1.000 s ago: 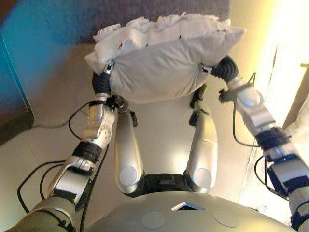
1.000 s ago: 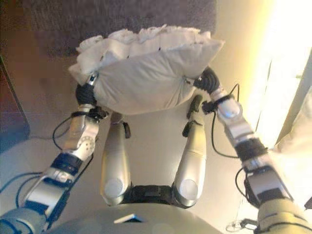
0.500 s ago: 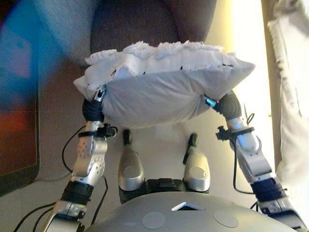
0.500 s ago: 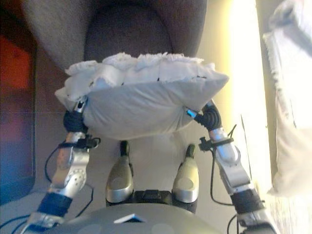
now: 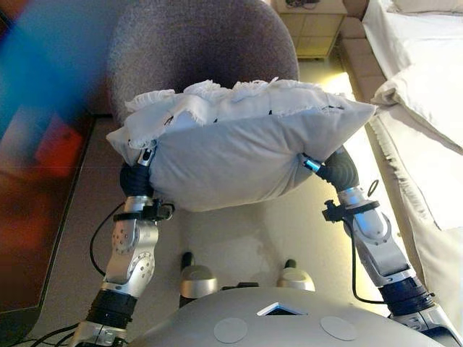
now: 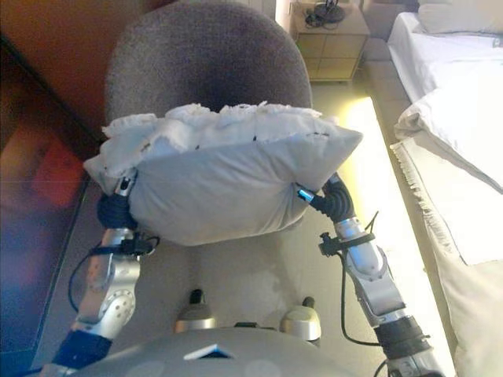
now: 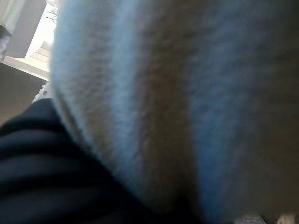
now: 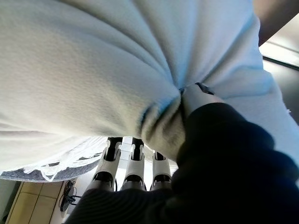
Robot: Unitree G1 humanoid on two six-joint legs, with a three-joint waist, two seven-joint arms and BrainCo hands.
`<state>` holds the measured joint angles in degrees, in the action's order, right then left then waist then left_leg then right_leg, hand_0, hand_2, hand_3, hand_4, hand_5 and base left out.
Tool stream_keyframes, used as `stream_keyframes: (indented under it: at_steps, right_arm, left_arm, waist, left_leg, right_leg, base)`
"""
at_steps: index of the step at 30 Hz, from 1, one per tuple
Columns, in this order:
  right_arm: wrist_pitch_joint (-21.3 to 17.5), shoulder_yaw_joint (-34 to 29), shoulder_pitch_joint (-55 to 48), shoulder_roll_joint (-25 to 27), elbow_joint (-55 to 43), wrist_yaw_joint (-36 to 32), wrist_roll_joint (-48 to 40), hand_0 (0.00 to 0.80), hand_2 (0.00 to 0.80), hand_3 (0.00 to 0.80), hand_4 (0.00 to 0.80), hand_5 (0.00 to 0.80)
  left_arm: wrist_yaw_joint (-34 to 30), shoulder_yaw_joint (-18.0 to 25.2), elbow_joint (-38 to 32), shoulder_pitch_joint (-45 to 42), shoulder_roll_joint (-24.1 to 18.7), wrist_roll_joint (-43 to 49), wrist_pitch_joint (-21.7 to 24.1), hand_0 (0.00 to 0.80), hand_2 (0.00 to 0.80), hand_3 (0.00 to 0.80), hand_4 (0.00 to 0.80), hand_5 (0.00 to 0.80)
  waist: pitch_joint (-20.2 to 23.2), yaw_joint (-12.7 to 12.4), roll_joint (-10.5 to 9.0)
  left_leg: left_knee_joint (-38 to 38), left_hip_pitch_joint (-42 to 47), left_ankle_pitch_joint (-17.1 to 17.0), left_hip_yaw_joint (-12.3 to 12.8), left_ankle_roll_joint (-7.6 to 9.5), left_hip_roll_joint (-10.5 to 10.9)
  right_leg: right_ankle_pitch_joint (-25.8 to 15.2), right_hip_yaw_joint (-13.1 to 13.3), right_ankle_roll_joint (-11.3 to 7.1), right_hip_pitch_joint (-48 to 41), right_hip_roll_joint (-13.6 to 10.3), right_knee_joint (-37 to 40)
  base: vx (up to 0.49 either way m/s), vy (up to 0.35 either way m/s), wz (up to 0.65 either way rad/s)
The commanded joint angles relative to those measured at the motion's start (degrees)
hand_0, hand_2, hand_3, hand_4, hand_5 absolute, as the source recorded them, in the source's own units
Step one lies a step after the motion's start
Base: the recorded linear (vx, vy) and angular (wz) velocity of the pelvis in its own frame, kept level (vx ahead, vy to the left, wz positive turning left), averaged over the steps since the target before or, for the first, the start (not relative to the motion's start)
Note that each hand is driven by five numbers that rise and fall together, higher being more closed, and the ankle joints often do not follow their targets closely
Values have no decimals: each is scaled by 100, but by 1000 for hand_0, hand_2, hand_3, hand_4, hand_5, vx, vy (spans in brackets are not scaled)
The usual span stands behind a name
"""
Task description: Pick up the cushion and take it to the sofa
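Note:
A white cushion (image 5: pixel 239 155) with a frilled edge hangs in the air between my two hands, in front of my chest. My left hand (image 5: pixel 137 179) holds its left end, where the dark cover and a silver metal piece show against the cushion (image 7: pixel 187 93). At the right end, my right hand (image 5: pixel 338 170) grips it. The thumb (image 8: pixel 198 95) pinches a bunched fold of the cushion (image 8: pixel 93 70) and the fingers (image 8: pixel 135 168) lie underneath. A round grey upholstered seat (image 5: pixel 195 50) stands just beyond the cushion.
A bed (image 5: pixel 427 87) with white bedding runs along the right side. A wooden nightstand (image 5: pixel 315 29) stands at the back right. A dark glossy cabinet (image 5: pixel 36 181) lines the left. Bare beige floor (image 5: pixel 239 238) lies below the cushion.
The whole picture has shifted as the camera moved: the grey seat now fills the space beyond the cushion, and the bed shows at right. The cushion stays between both hands.

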<state>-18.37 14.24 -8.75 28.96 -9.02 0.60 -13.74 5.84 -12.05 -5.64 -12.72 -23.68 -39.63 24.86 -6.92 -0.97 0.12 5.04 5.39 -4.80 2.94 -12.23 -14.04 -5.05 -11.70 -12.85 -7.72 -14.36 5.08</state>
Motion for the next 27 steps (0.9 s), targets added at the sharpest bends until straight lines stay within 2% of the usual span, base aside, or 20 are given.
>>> stream_keyframes:
  at_steps: [1,6,12,16,18,20,21,22,24,25,27]
  right_arm:
    - [-544,187,450,-84,-1049,-4,-138,800,800,800,800,800]
    - [-555,269,652,-90,-1025,106,-126,800,800,800,800,800]
    - [-502,429,1061,-65,-885,271,-56,800,800,800,800,800]
    - [-452,473,1128,14,-881,196,-45,800,800,800,800,800]
    - [-481,463,1088,46,-851,210,10,800,800,800,800,800]
    - [-457,425,1016,44,-815,309,36,800,800,800,800,800]
    - [-456,406,975,46,-789,347,81,800,800,800,800,800]
    - [-468,381,925,60,-737,344,89,800,800,800,800,800]
    - [-458,347,835,84,-718,200,-25,800,800,800,800,800]
    - [-481,332,748,87,-739,123,-43,800,800,800,800,800]
    - [-508,388,760,53,-699,260,113,800,800,800,800,800]
  left_arm:
    - [-376,15,-937,511,-130,28,270,800,800,800,800,800]
    - [-362,65,-941,648,-177,-39,274,800,800,800,800,800]
    - [-223,40,-930,809,-148,-58,306,800,800,800,800,800]
    - [-106,26,-909,771,-83,-105,367,800,800,800,800,800]
    - [-126,26,-860,742,-25,-181,375,800,800,800,800,800]
    - [-232,4,-795,762,66,-292,273,800,800,800,800,800]
    - [-281,-23,-763,764,105,-303,256,800,800,800,800,800]
    - [-318,-51,-729,714,175,-264,260,800,800,800,800,800]
    - [-274,-10,-802,531,220,-197,297,800,800,800,800,800]
    - [-228,33,-864,466,200,-207,288,800,800,800,800,800]
    - [-155,-2,-839,597,169,-250,271,800,800,800,800,800]
  waist:
    - [217,-167,-91]
    - [207,-158,-34]
    - [79,-197,51]
    - [-110,-189,71]
    - [-210,-161,41]
    - [-309,-106,-17]
    - [-342,-87,-52]
    - [-364,-106,-114]
    - [-378,-184,-142]
    - [-385,-212,-120]
    - [-469,-281,-72]
  left_leg:
    - [-4,-55,-25,20,348,-172]
    - [-4,-53,-129,-29,313,-270]
    - [-48,-24,-273,-48,116,-600]
    - [-417,-159,-808,-69,16,-928]
    - [-834,-393,-1058,38,-10,-1063]
    - [-1316,-593,-1142,397,-9,-1112]
    - [-1515,-657,-1076,450,11,-1077]
    - [-1680,-700,-834,361,110,-821]
    - [-1607,-701,-362,127,348,-217]
    - [-1485,-709,-234,143,427,14]
    - [-1276,-966,-294,353,465,291]
  right_leg:
    - [267,-264,106,-105,-270,-398]
    - [312,-179,199,-57,-170,-470]
    - [498,-147,409,-77,101,-534]
    - [605,-4,624,-7,428,-632]
    - [632,-14,737,-27,581,-642]
    - [657,-198,849,-91,689,-656]
    - [655,-263,884,-102,702,-664]
    - [634,-283,903,-99,706,-659]
    - [643,-166,896,-89,743,-668]
    - [670,-117,894,-102,787,-669]
    - [731,-124,898,-149,870,-628]
  base:
    - [-10,-104,-1]
    - [-42,-124,-1]
    - [-43,-167,-3]
    - [-75,-177,-4]
    - [-86,-231,-3]
    - [-57,-264,6]
    - [-24,-254,22]
    - [11,-219,29]
    - [71,-161,18]
    - [99,-96,-2]
    - [90,-71,-15]
